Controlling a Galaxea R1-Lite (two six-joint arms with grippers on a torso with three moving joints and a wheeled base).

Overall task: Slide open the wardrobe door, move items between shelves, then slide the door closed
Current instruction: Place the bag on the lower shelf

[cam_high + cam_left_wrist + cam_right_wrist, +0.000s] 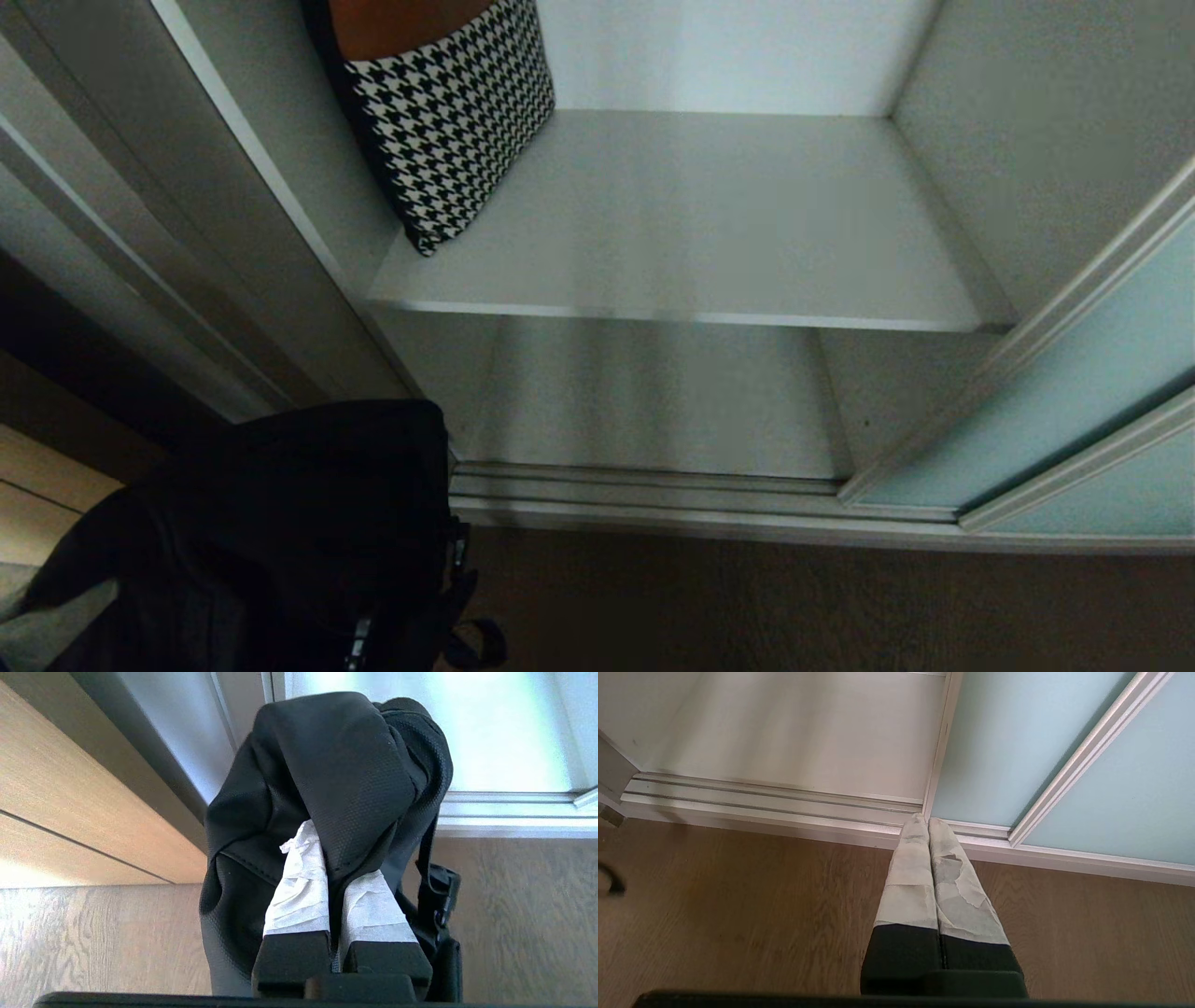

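At the open wardrobe's near left, the left hand (pixel 334 877) pinched the black bag (pixel 327 779) shut-tight, apparently for shelving.

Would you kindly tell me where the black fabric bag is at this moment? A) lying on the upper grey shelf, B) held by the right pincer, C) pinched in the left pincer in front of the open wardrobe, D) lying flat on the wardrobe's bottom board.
C: the left pincer is shut on a fold of the black fabric bag, which hangs outside the wardrobe over the wooden floor.
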